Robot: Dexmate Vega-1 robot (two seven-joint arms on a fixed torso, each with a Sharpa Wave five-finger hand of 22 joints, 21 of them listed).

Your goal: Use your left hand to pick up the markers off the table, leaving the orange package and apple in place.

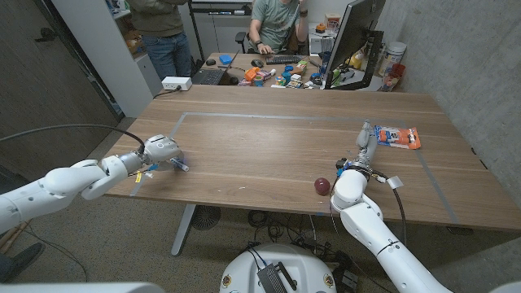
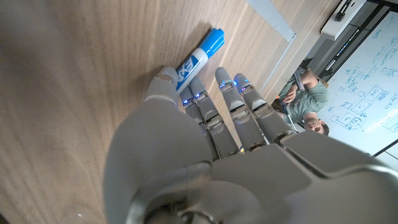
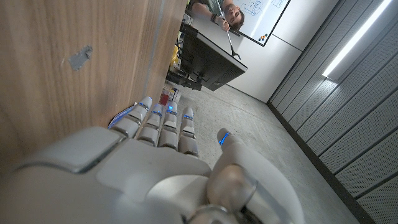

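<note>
A blue marker (image 2: 200, 54) lies on the wooden surface (image 1: 260, 146) near its left edge, under the left hand (image 1: 160, 150), whose fingers (image 2: 231, 99) hold it. The apple (image 1: 323, 185) sits beside the right hand (image 1: 366, 140), fingers straight, empty; the orange package (image 1: 399, 137) lies just beyond.

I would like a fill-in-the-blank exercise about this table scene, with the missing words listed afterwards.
1. The left hand is over a marker with a ____ cap.
2. The apple lies just beside the robot's ____ arm.
3. The package near the right hand is mainly ____.

Missing words: blue; right; orange
</note>
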